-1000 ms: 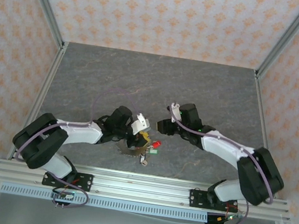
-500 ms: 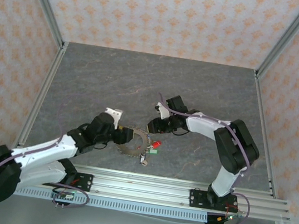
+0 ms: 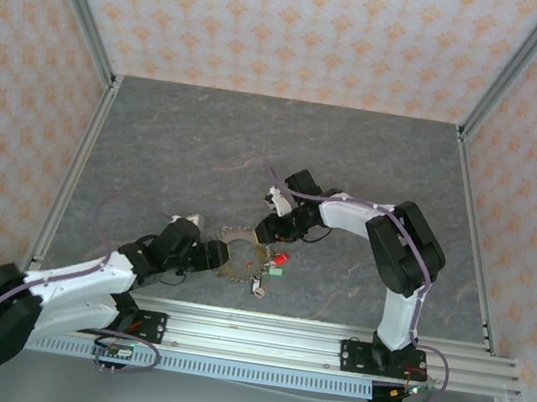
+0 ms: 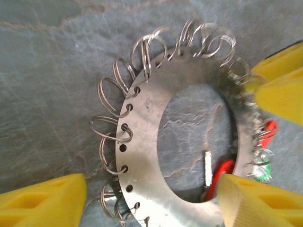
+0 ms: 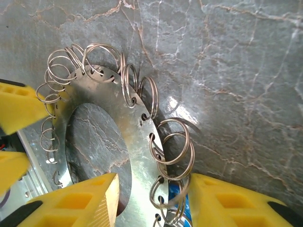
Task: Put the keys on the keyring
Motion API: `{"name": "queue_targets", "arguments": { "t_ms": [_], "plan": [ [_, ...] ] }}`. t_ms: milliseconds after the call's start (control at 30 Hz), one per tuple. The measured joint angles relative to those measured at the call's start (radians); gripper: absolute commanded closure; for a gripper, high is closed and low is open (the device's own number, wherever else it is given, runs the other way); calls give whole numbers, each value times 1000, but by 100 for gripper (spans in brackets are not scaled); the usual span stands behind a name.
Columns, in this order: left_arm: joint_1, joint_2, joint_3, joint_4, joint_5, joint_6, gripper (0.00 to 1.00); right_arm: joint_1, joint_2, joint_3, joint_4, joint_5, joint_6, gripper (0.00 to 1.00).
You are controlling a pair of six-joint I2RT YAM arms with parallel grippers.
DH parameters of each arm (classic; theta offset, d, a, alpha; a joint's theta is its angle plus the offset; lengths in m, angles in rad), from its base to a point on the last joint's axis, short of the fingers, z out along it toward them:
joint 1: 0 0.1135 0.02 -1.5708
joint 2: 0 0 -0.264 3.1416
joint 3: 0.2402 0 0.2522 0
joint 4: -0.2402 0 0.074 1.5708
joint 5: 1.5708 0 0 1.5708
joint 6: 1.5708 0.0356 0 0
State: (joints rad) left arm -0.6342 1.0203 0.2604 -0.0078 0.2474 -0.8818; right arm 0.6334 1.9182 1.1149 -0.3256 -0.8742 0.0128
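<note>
The keyring is a flat metal ring plate with small split rings threaded round its rim, lying on the grey table. My left gripper is open at the ring's left side, its yellow fingers spread on either side of the plate. My right gripper is open over the ring's far right rim, and its fingers straddle the rim and some split rings. Keys with a red tag and a green tag lie against the right rim. A blue tag sits between the right gripper's fingers.
A small pale piece lies just in front of the ring. The aluminium rail runs along the table's near edge, close in front of the ring. Metal frame posts border the table at left and right.
My left arm has pulled back toward the near left and its jaws have opened, leaving the keyring flat on the table. My right gripper has moved left and down onto the ring's right rim.
</note>
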Motion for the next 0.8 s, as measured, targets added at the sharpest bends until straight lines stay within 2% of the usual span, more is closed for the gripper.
{"name": "queue_targets", "arguments": {
  "t_ms": [133, 200, 300, 367, 400, 533, 633, 800],
  "plan": [
    [6, 161, 63, 78, 35, -8, 64, 4, 8, 0, 6, -37, 5, 60],
    [8, 215, 90, 82, 40, -6, 68, 6, 13, -2, 11, -55, 11, 61],
    [8, 257, 122, 75, 40, 4, 72, 5, 17, -12, 27, -65, 21, 69],
    [8, 272, 139, 60, 39, 15, 71, -2, 17, -24, 45, -61, 34, 80],
    [8, 275, 143, 57, 35, 16, 67, -6, 17, -31, 54, -61, 39, 85],
    [0, 279, 165, 50, 32, 10, 34, -37, -22, -89, 117, -107, 81, 95],
    [-7, 269, 181, 59, 16, 6, 24, -55, -91, -146, 182, -90, 133, 99],
    [7, 232, 197, 97, -47, -24, 14, -86, -209, -218, 328, -40, 283, 100]
  ]
}}
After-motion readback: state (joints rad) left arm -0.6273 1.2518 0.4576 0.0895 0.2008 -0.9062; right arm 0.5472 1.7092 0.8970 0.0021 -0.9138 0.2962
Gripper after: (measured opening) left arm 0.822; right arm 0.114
